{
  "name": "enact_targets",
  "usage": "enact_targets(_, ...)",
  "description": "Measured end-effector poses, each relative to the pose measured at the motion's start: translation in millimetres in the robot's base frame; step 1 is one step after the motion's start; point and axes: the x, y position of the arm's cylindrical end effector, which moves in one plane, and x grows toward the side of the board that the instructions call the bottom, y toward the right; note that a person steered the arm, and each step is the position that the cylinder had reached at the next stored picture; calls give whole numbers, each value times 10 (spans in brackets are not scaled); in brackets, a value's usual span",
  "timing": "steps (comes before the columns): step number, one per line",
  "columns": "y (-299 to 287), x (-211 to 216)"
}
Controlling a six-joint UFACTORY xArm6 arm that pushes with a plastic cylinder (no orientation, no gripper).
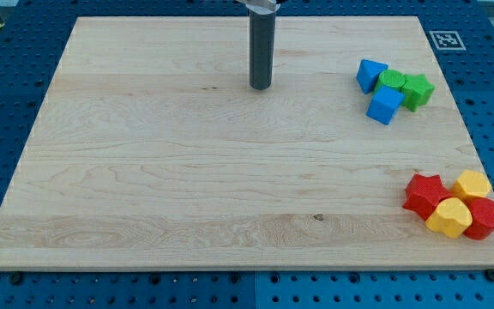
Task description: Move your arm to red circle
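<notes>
The red circle block (pixel 487 217) lies at the view's bottom right, touching a yellow block (pixel 449 217) on its left and another yellow block (pixel 472 185) above it. A red star block (pixel 424 195) sits at the left of that cluster. My tip (pixel 260 86) rests on the wooden board (pixel 187 172) near the view's top centre, far up and to the left of the red circle, touching no block.
A second cluster sits at the view's upper right: a blue block (pixel 370 74), a blue cube (pixel 385 104), a green round block (pixel 392 81) and a green star block (pixel 417 90). A blue pegboard table (pixel 7 86) surrounds the board.
</notes>
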Motion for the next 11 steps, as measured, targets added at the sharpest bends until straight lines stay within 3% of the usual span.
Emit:
enact_targets(2, -7, 85)
enact_targets(3, 43, 355)
enact_targets(4, 493, 949)
enact_targets(5, 1122, 1264)
enact_targets(8, 3286, 1519)
enact_targets(10, 3176, 2235)
enact_targets(11, 3122, 2344)
